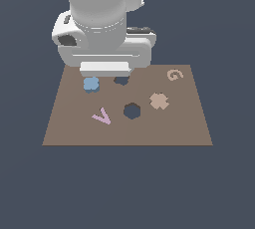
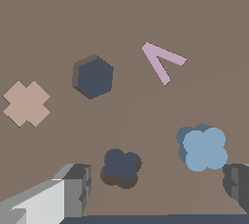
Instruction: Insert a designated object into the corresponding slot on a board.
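The light blue flower-shaped block (image 1: 91, 84) lies flat on the brown board (image 1: 189, 123), at the back toward the exterior view's left. The dark scalloped slot (image 1: 121, 79) is just to its right, empty. The arm's white hand (image 1: 105, 66) hangs low over both and hides the fingers in that view. In the wrist view my gripper (image 2: 155, 189) is open wide and empty. One finger (image 2: 75, 189) is beside the slot (image 2: 121, 168). The other finger (image 2: 238, 181) is close to the block (image 2: 204, 147), apart from it.
A dark hexagonal hole (image 1: 132, 110) is at the board's middle. A pink V piece (image 1: 102, 117), a tan cross piece (image 1: 159, 101) and a tan G piece (image 1: 174, 74) lie on the board. The board rests on a dark grey-blue floor.
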`<state>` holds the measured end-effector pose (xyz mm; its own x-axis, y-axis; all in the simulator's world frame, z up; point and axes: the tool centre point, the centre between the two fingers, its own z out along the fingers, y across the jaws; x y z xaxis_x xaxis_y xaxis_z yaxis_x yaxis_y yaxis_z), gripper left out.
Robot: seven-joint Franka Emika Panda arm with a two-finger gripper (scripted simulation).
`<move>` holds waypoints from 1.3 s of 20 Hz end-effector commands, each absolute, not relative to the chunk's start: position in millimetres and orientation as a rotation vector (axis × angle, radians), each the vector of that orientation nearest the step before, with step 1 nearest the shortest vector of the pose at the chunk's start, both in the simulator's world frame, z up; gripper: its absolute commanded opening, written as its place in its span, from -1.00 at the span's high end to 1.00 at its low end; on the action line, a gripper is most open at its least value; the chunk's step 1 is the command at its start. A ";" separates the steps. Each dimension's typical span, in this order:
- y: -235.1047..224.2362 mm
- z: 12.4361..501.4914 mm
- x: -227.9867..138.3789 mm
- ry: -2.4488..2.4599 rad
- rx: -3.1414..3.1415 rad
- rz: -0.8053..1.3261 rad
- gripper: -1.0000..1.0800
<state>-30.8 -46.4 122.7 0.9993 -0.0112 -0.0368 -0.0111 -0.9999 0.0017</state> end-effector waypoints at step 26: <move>-124.2 50.1 -49.3 0.217 3.134 0.000 -0.92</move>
<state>-49.6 -125.1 49.4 0.9904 0.1382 0.0001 0.1382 -0.9904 0.0000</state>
